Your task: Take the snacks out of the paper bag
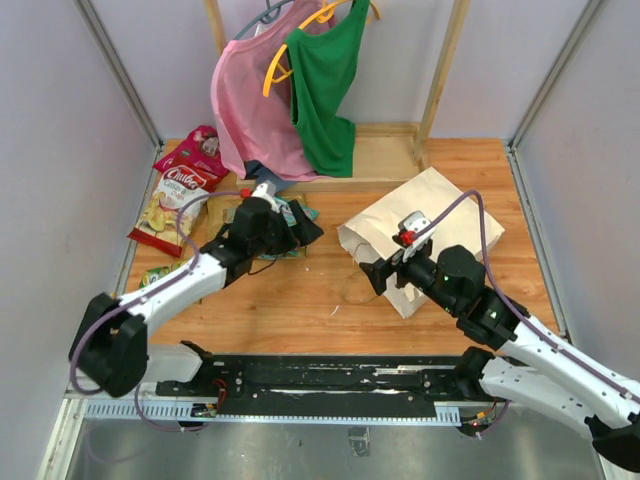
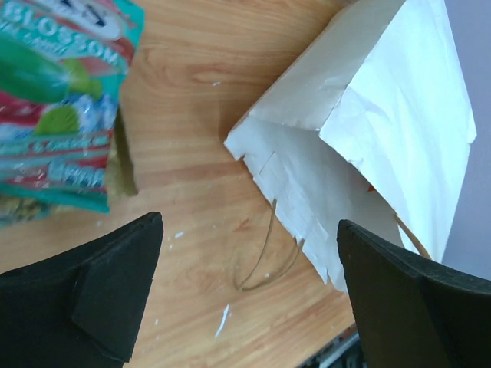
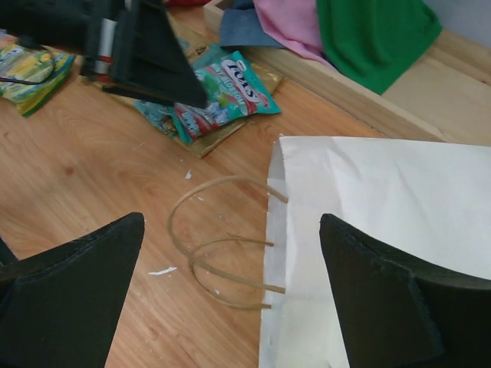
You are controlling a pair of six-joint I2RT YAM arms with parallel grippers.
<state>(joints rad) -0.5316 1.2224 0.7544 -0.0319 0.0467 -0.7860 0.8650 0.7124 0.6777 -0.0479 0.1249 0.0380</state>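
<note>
Cream-beige creased paper bag (image 1: pixel 445 215) lies flat on the wooden table (image 1: pixel 300 295), mouth facing left; the right hand (image 3: pixel 230 261) gapes empty above its twisted loop handles (image 3: pixel 219 261). Left hand (image 2: pixel 245 291), wide and empty, hovers beside a glossy teal snack packet (image 2: pixel 54 115). Only the top view shows red packets (image 1: pixel 190 162) far left, with a pink garment (image 1: pixel 250 110) and a green garment (image 1: pixel 325 90) hanging behind.

The left gripper (image 2: pixel 249 230) holds its black jaws spread wide above an orange-brown wooden tabletop (image 2: pixel 192 100), where a creased cream-white paper bag (image 2: pixel 383 115) lies on its side at right, its thin paper loop handles (image 2: pixel 265 261) trailing from its mouth, apart from a glossy teal snack packet (image 2: pixel 54 107) at upper left.
</note>
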